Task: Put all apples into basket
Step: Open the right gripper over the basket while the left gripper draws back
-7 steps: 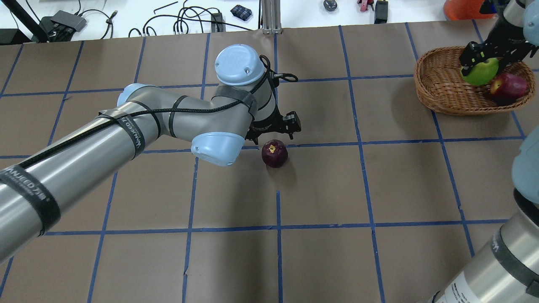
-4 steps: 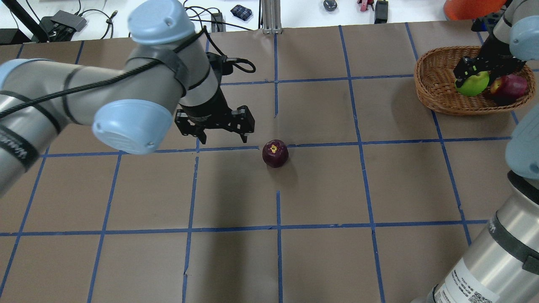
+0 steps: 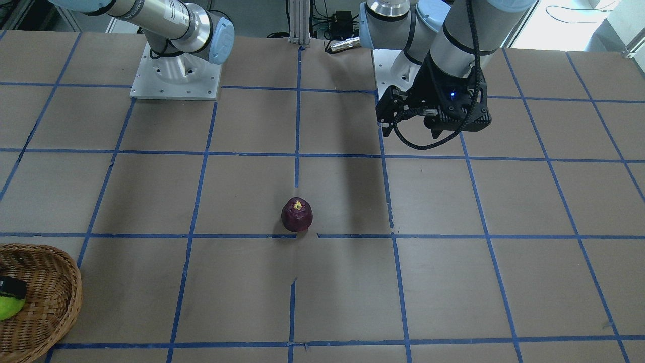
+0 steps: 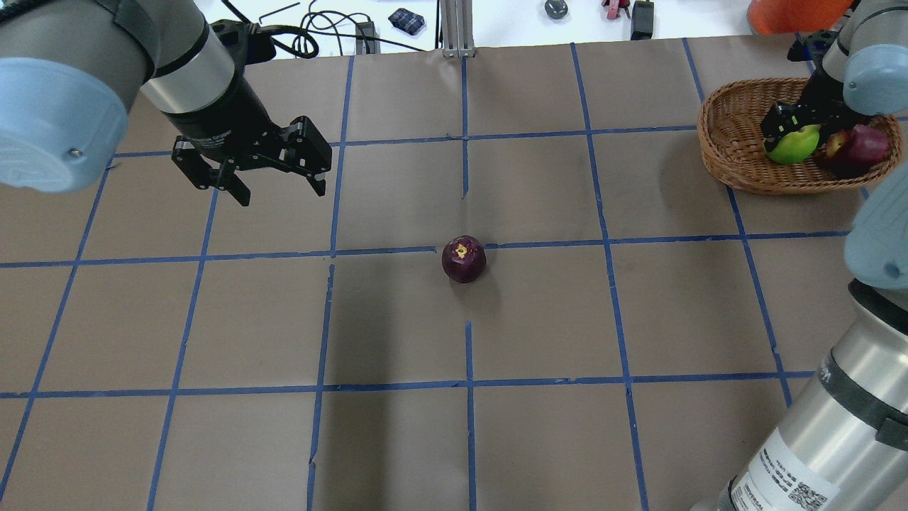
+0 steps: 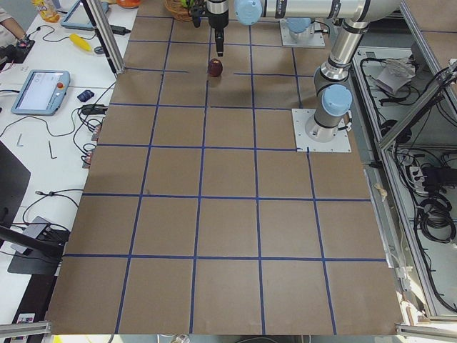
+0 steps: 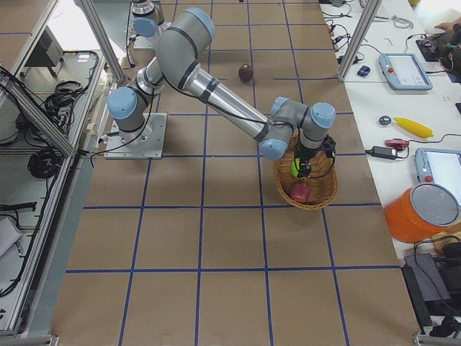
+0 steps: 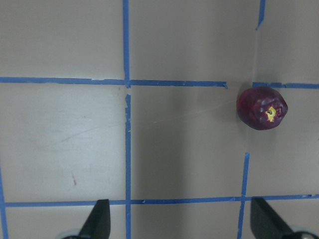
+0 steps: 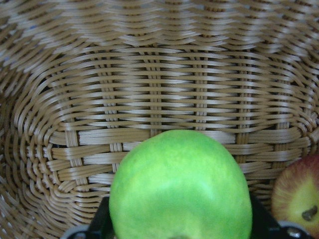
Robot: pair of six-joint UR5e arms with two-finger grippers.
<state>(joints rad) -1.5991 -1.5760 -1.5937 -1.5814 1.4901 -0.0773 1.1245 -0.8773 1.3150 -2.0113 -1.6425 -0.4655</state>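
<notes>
The dark maroon apple (image 4: 463,260) stands alone near the table's middle; it also shows in the left wrist view (image 7: 262,108) and the front view (image 3: 297,215). My left gripper (image 4: 280,191) is open and empty, raised well to the left of it and farther back. The wicker basket (image 4: 731,142) sits at the far right. My right gripper (image 4: 794,131) is inside it, shut on the lime green apple (image 4: 793,145), which fills the right wrist view (image 8: 182,186) low over the basket's weave (image 8: 149,89). The streaky red apple (image 4: 858,145) lies in the basket beside it.
The table is brown paper with a blue tape grid. Cables and small tools lie beyond the far edge (image 4: 340,32). An orange container (image 4: 787,14) stands behind the basket. My right arm's large links (image 4: 851,397) fill the near right corner.
My left arm has swung back and to the left, away from the maroon apple, with its gripper open. My right gripper has lowered the green apple deeper into the basket.
</notes>
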